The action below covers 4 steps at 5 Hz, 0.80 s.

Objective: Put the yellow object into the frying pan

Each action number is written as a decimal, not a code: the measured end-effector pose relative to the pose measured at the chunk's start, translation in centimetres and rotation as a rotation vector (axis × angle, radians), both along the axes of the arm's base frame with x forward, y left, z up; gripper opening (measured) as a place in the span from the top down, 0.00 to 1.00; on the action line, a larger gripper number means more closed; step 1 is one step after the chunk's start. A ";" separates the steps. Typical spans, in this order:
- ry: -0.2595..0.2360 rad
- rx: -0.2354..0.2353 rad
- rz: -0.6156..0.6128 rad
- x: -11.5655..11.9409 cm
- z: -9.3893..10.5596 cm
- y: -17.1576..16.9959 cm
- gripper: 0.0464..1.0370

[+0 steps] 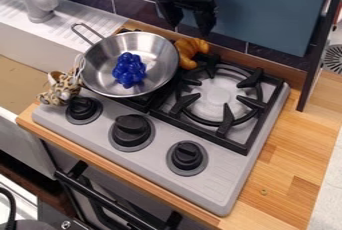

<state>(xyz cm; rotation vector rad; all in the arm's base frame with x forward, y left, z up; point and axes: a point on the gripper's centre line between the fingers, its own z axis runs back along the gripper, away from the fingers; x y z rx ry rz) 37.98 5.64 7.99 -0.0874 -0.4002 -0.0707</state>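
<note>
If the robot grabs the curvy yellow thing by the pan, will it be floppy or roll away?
The yellow thing would probably stay stiff, since it seems to hold a plump, lumpy shape. Its curve may stop it rolling far. It looks a bit shiny, so it might slip a little.

1. I've got a wood-plank counter (287, 156), silver-grey toy stove (150, 161) set on it.
2. Stove front: three black knobs (131, 130) in a row.
3. Black grate (226, 123) over the right burner.
4. Steel frying pan (100, 74) on the left burner side.
5. Spotted toy (61, 90) at the stove's left corner.
6. Orange-yellow object (190, 50) just beside the pan, toward the back.
</note>
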 end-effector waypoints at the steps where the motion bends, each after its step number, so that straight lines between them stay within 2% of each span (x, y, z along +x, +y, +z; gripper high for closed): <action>1: -0.016 0.021 0.023 0.4 0.0 0.1 0.04; 4: 0.013 0.062 0.052 0.4 -2.3 -0.5 0.04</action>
